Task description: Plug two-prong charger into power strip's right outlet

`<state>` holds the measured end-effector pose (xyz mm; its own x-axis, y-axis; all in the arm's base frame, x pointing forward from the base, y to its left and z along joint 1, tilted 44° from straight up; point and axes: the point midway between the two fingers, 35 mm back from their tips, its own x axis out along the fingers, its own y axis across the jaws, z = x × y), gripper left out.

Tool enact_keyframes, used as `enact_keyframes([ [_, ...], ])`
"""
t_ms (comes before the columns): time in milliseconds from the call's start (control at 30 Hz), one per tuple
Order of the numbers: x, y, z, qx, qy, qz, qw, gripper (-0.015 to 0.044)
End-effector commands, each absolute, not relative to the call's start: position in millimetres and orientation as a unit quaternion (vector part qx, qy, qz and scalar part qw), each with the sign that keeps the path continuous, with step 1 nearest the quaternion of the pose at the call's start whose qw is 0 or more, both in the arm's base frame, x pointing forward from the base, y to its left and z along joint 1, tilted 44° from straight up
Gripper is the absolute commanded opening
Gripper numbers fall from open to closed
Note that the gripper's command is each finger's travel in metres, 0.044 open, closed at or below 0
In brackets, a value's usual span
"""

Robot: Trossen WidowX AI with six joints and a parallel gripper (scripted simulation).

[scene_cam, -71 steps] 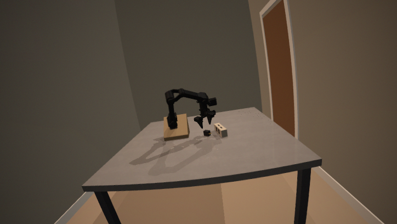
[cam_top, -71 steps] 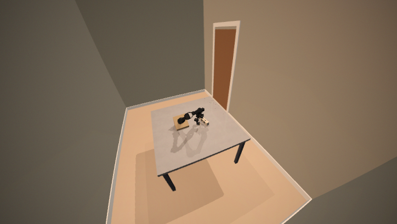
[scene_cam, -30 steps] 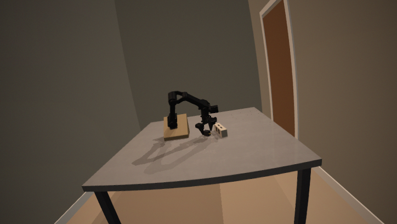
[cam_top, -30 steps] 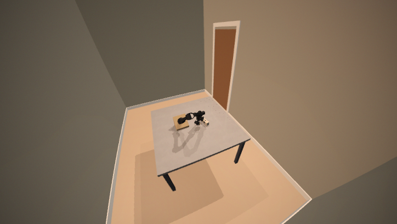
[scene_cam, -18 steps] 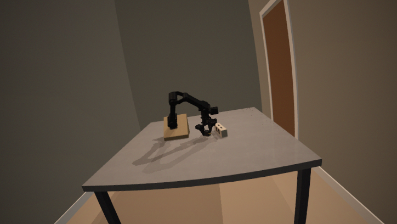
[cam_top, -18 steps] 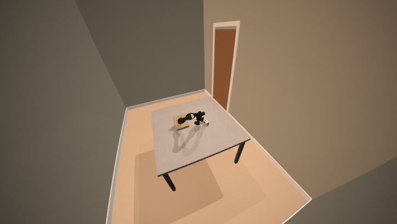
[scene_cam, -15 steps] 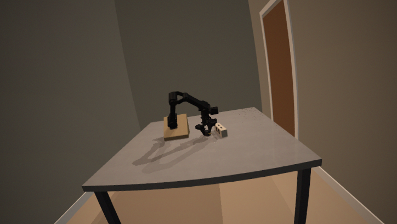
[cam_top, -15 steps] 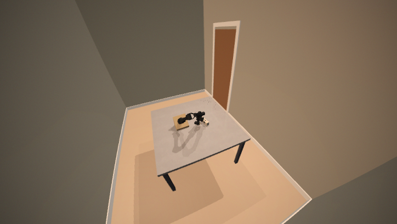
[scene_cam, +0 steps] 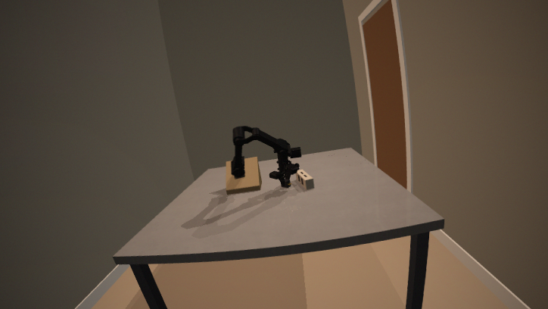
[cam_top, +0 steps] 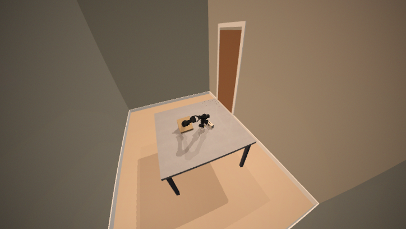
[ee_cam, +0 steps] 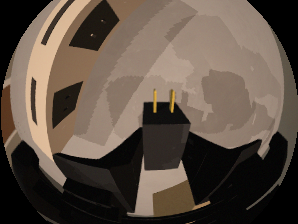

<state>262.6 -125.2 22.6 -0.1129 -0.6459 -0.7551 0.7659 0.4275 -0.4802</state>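
Note:
The black charger (ee_cam: 166,142) has two gold prongs that point away from the gripper's palm side, toward the top of the wrist view. My gripper (ee_cam: 160,131) (scene_cam: 285,185) is shut on the charger, one finger on each side of its body. The gripper is low over the table in the exterior view. The cream power strip (ee_cam: 59,65) (scene_cam: 309,182) (cam_top: 210,125) stands beside the gripper, at the left of the wrist view. Two dark outlet faces with small slots show on its side there. The prongs are apart from the strip. Whether the charger touches the table is unclear.
The grey table (cam_top: 198,150) (scene_cam: 325,218) bears everything. The arm's base stands on a wooden board (cam_top: 186,129) (scene_cam: 249,184), left of the gripper in the top and exterior views. The strip is close on the gripper's right in the exterior view.

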Motion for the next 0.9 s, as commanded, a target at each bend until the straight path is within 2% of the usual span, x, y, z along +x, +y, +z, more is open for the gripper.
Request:
enact_keyframes([
  [0,265.5,-118.6,29.3,0.059,0.521,-0.531,0.666,0.0000],
  [367,263.5,-85.7,58.3,0.056,0.522,-0.531,0.665,0.0000],
  [867,263.0,-93.1,58.9,0.013,0.552,-0.500,0.667,0.0000],
])
